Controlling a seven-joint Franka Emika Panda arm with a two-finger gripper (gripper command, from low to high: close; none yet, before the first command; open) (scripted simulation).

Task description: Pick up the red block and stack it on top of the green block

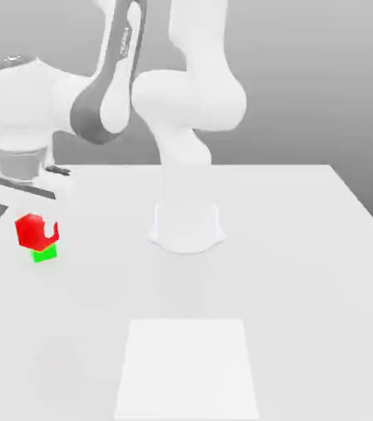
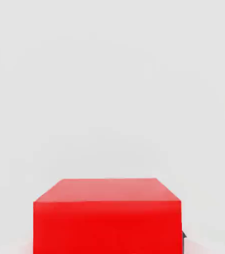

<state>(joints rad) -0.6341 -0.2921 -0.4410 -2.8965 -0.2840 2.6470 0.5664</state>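
Red block (image 1: 32,231): bright matte cube, above the green block (image 1: 44,254).

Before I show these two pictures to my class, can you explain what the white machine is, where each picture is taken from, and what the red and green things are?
The white machine is a robot arm bolted to a white table, in a computer simulation. One picture comes from a camera off to the side; the other from a camera on the arm's hand. At the arm's end is a two-finger claw, shut on the red block, which looms large in the hand picture. Just beneath it, at the exterior view's left, sits the green block.
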